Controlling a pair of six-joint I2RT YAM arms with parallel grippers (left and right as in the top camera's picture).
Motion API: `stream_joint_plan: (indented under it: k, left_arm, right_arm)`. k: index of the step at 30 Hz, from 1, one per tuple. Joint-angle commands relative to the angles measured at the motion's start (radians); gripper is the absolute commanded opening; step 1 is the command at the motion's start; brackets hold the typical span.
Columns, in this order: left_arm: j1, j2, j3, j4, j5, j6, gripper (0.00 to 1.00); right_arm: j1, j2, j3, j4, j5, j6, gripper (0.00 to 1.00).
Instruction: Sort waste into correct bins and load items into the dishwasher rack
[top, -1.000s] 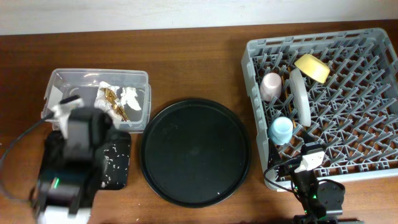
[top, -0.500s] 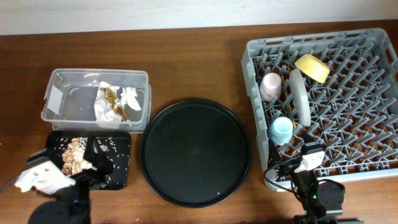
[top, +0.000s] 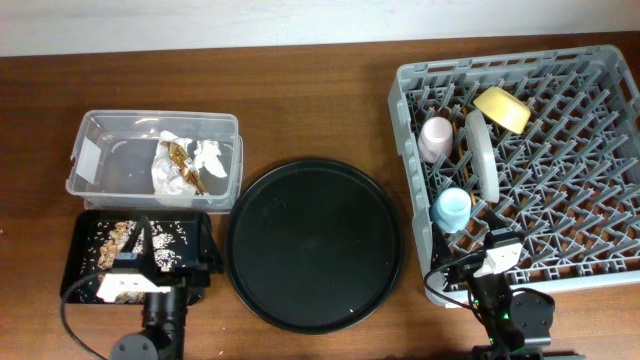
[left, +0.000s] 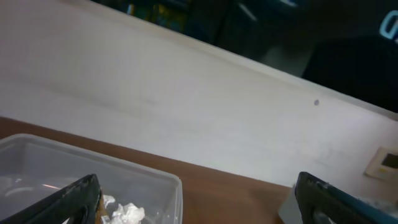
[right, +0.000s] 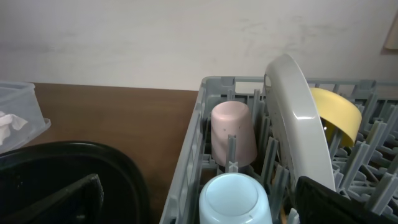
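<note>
Left gripper (left: 196, 186) stands wide open and empty at the near end of the shallow black tray (top: 195, 240), with the food scraps (top: 120, 240) lying just ahead of it. Further ahead, the clear tub (top: 160, 117) holds the napkin (top: 210, 155) and the snack wrapper (top: 180, 160). Right gripper (right: 199, 186) is likewise spread with nothing between its fingers, at the near edge of the dishwasher rack (top: 408, 120). Directly ahead of it sits the blue cup (right: 236, 199), then the pink cup (right: 231, 130), with the plate (right: 298, 124) on edge to their right and the yellow bowl (right: 339, 112) beyond. The round black tray (top: 315, 245) lies between the two grippers
</note>
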Motion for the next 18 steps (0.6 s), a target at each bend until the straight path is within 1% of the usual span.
stream_joint_plan:
  k: [1,6,9,10,12,14,15,18]
  left_arm:
    - [0.023,-0.048,-0.072,0.022,0.061,0.002,0.99]
    - [0.022,-0.048,-0.156,-0.014,0.004,0.002,0.99]
    - [0.018,-0.048,-0.156,-0.148,-0.045,0.002,0.99]
    - [0.014,-0.048,-0.156,-0.166,-0.061,0.035,0.99]
    - [0.002,-0.048,-0.156,-0.167,-0.060,0.149,0.99]
    - [-0.018,-0.048,-0.156,-0.167,-0.059,0.229,0.99]
    - [-0.030,-0.048,-0.156,-0.167,-0.060,0.253,0.99]
    - [-0.048,-0.048,-0.156,-0.167,-0.059,0.253,0.99]
  right_arm:
    - [0.007,-0.007,-0.005,-0.007,0.012,-0.003,0.99]
    - [0.007,-0.007,-0.005,-0.007,0.012,-0.003,0.99]
    - [0.007,-0.007,-0.005,-0.007,0.012,-0.003,0.99]
    - [0.007,-0.007,-0.005,-0.007,0.012,-0.003,0.99]
    - [0.007,-0.007,-0.005,-0.007,0.012,-0.003,0.99]
    - [0.007,-0.007,-0.005,-0.007,0.012,-0.003,0.99]
    - [0.007,-0.007,-0.005,-0.007,0.012,-0.003,0.99]
    - [0.007,-0.007,-0.005,-0.007,0.012,-0.003,0.99]
